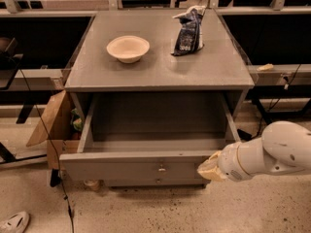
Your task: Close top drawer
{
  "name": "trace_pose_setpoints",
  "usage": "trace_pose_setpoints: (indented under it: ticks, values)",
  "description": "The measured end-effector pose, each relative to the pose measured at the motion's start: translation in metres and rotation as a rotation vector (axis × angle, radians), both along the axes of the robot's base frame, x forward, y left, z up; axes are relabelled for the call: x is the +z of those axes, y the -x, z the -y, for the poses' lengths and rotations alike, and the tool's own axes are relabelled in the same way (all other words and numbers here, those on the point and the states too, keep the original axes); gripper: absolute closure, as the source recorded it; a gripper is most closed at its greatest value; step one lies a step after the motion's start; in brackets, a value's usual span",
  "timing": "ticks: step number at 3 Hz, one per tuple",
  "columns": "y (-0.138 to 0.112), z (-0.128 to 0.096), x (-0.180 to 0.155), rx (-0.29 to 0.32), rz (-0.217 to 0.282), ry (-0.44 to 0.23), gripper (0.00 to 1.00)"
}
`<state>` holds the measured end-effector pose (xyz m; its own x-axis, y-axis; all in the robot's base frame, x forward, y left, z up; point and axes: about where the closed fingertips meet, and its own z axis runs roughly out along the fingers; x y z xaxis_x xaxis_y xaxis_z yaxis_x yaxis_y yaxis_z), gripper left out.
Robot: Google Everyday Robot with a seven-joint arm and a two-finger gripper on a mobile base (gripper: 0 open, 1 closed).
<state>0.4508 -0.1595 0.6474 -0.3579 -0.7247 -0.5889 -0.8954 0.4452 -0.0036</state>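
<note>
The top drawer of the grey cabinet is pulled far out toward me and is empty inside. Its flat grey front has a small metal knob at the centre. A lower drawer front with its own knob shows just beneath it. My gripper is at the end of the white arm, at the right end of the drawer front, touching or nearly touching it.
A cream bowl and a dark blue bag stand on the cabinet top. An open cardboard box is on the floor at the cabinet's left. A white shoe lies at the bottom left.
</note>
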Motion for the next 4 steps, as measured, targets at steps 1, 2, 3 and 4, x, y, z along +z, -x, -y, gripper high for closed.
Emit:
trace_pose_setpoints:
  ticks: [1, 2, 3, 4]
  values:
    - [-0.011, -0.021, 0.0, 0.016, 0.008, 0.004, 0.21]
    - [-0.007, -0.021, 0.0, 0.016, 0.008, 0.004, 0.0]
    - [-0.003, -0.021, 0.0, 0.016, 0.008, 0.004, 0.0]
    - [-0.008, -0.032, 0.0, 0.027, 0.009, 0.005, 0.0]
